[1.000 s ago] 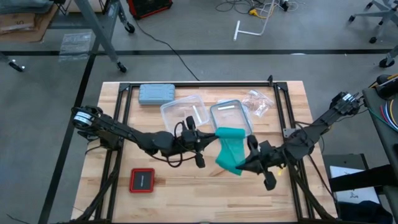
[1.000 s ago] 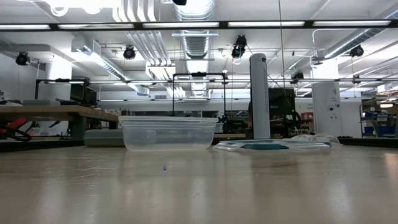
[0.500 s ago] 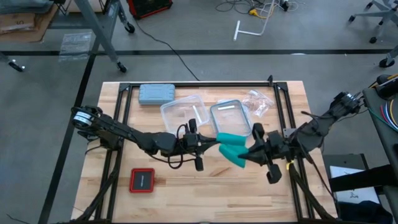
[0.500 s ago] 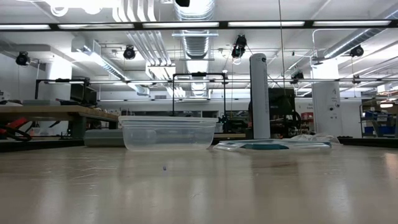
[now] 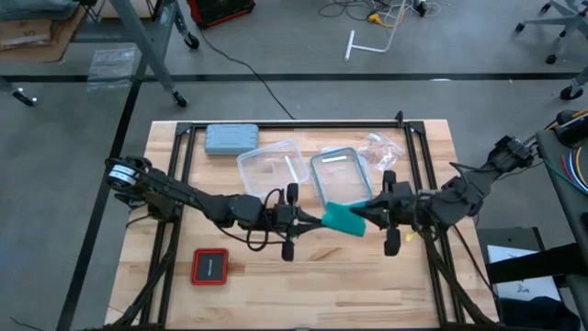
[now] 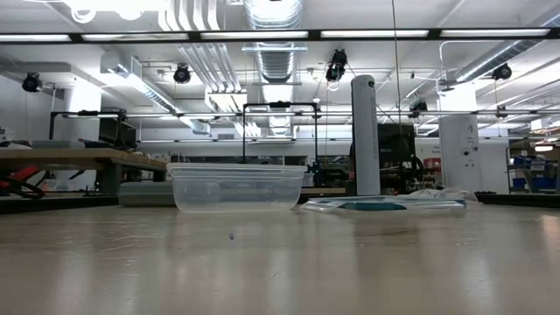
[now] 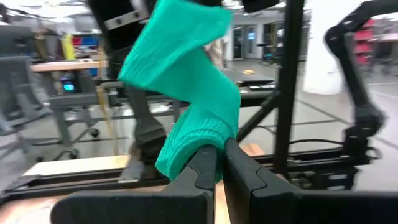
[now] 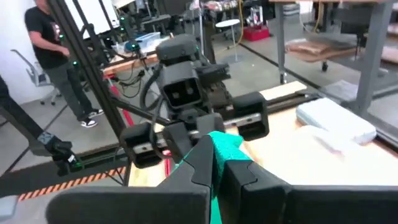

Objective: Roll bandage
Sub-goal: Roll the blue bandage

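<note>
The teal-green bandage (image 5: 342, 219) hangs in the air over the table's middle as a short, twisted, bunched band between my two grippers. My left gripper (image 5: 319, 222) is shut on its left end and my right gripper (image 5: 361, 214) on its right end. The left wrist view shows the bandage (image 7: 186, 81) twisting from my fingers toward the other gripper. In the right wrist view the bandage (image 8: 225, 148) sits between my fingers, with the left gripper facing them. The low view shows neither bandage nor grippers. My left gripper pinches a bunched, several-layered end of the bandage (image 7: 198, 144) between its two fingers. The fingers (image 7: 205, 169) lie level, coming from the table's left. The bandage is lifted clear of the table. My right gripper pinches the bandage's other end (image 8: 227, 144) between its two fingers (image 8: 198, 163), level, from the table's right. One layer or several, I cannot tell. That end is held clear of the table.
Behind the grippers stand a clear plastic container (image 5: 271, 165) and its lid (image 5: 340, 173), with a small plastic bag (image 5: 379, 152) to their right. A grey-blue case (image 5: 230, 138) lies at the far left. A red and black square object (image 5: 210, 267) lies near left.
My right gripper has gone toward the table's far edge and closer to my left gripper, bringing its end of the bandage along. My left gripper has shifted slightly toward the near edge. The bandage, which was a longer spread band, is now gathered short and twisted between them.
</note>
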`<state>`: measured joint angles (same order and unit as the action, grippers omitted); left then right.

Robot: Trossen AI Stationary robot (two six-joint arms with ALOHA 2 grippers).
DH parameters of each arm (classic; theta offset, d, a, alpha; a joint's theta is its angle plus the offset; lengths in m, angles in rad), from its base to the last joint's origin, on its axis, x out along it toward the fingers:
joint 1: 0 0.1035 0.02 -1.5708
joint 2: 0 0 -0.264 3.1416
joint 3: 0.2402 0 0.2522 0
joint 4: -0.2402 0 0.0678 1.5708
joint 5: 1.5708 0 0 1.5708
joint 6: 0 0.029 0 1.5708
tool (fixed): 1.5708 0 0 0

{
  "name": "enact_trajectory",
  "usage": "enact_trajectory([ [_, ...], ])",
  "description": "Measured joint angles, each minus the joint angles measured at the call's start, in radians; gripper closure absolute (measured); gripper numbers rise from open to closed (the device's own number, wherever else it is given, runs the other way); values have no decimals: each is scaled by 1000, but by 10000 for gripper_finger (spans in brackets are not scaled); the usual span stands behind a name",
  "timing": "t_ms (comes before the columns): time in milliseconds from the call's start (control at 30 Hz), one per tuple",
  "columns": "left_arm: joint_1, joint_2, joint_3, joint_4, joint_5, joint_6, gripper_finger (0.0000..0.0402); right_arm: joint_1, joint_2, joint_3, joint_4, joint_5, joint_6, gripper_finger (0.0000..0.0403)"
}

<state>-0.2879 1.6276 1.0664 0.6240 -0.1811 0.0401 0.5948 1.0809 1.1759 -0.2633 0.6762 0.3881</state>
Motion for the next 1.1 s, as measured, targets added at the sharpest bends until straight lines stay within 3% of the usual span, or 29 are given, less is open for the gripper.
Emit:
enact_trajectory([
  [167, -25, 0, 0, -10, 33, -40, 400, -2, 0, -1, -60, 0, 46, 379],
  [467, -77, 1, -2, -114, 47, -180, 400, -8, -3, -1, -303, 1, 249, 257],
  [733, -82, 2, -2, -231, 204, -199, 400, -11, -23, -2, -592, -39, 482, 201],
  [900, -80, -6, -2, -300, 246, -190, 400, -11, -24, -2, -575, -114, 430, 191],
  [1100, -69, -40, -2, -259, 136, -162, 400, 1, 8, -54, -541, -124, 295, 195],
])
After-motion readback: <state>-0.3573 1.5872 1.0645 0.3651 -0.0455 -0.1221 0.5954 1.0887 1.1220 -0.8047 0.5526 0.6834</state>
